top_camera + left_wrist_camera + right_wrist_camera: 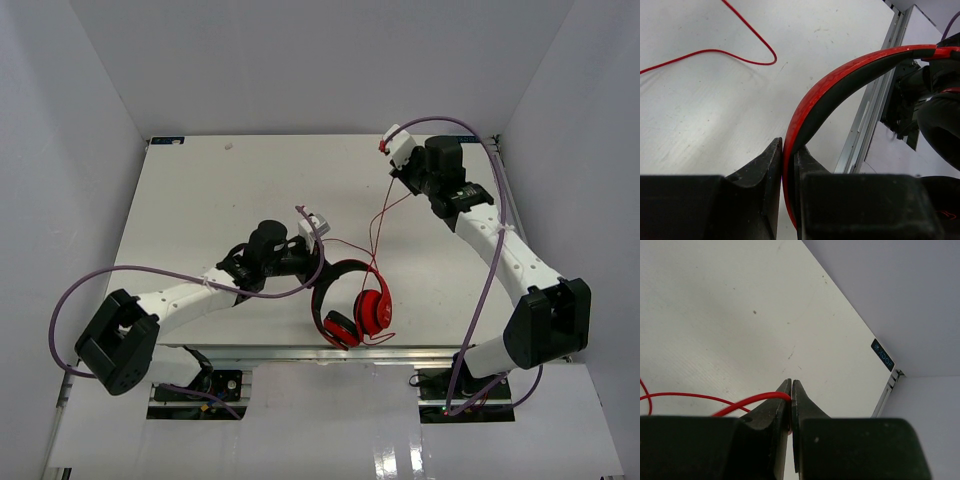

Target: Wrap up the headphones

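1. Reading the layout first, we find the headphones (355, 305) near the front edge of the table (200, 200), about midway across, with the ear cups (372, 310) toward the arm bases and the headband (840, 80) arching away from them.
2. The left gripper (789, 147) is clamped on the headband, its jaws pressing the red-and-black band from both sides. This arm is by far the nearer to the headphones.
3. The right gripper (791, 385) is pinched shut on the thin red cord (755, 399), and sits well apart at the far right of the table.
4. The relation that matters: the cord runs from the right gripper diagonally back toward the near middle, with slack bends along it, so its long axis points from far right to the ear cups.
5. We judge the next move calls for the right arm to carry the cord in around the headphones while the left holds them steady.
6. The surface is flat, pale and lightly scuffed; plain walls stand on three sides, close to the right arm.
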Robot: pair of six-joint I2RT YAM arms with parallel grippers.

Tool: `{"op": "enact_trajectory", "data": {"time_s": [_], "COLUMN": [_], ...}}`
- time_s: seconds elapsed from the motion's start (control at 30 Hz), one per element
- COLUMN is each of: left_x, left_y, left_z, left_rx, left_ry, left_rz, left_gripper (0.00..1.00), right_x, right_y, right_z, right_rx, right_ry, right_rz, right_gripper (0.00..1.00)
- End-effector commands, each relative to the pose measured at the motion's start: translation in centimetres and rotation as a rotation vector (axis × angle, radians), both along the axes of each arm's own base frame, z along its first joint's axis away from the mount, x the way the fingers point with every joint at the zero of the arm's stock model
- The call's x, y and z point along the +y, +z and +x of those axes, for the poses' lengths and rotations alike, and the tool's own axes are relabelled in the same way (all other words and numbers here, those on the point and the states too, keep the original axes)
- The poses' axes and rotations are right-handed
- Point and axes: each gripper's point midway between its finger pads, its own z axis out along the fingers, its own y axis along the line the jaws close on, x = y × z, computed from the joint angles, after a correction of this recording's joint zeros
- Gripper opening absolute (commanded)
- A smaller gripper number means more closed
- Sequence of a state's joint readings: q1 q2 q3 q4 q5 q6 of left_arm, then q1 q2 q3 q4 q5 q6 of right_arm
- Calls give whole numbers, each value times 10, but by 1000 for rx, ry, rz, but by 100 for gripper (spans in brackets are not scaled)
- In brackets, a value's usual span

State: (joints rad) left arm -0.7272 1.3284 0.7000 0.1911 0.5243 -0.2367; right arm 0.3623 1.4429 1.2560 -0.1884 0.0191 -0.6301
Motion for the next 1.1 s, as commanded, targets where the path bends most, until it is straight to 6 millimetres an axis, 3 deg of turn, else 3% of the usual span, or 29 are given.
{"op": "enact_trajectory", "data": {"time_s": [0.0,0.43,0.6,0.67,0.8,0.93,1.07], "left_x": [-3,6,9,9,5,3,1], "left_y": [36,74,93,99,128,156,193], "left_z": [-12,-19,-17,-16,-13,-5,9], "left_rx": [-59,-131,-167,-172,-202,-212,-210], "left_ry": [-40,-28,-8,-1,11,57,129], "left_rz": [-91,-140,-165,-174,-234,-303,-380], "left_gripper": [0,0,0,0,0,0,0], "right_x": [-20,-55,-57,-54,-43,-23,12], "right_y": [19,-9,-25,-33,-51,-62,-64], "right_z": [11,6,-1,-5,-16,-30,-55], "right_rx": [-48,36,78,100,167,232,323], "right_ry": [-64,-116,-111,-99,-62,35,211], "right_rz": [64,148,165,178,227,294,421], "right_gripper": [8,8,8,8,8,8,8]}}
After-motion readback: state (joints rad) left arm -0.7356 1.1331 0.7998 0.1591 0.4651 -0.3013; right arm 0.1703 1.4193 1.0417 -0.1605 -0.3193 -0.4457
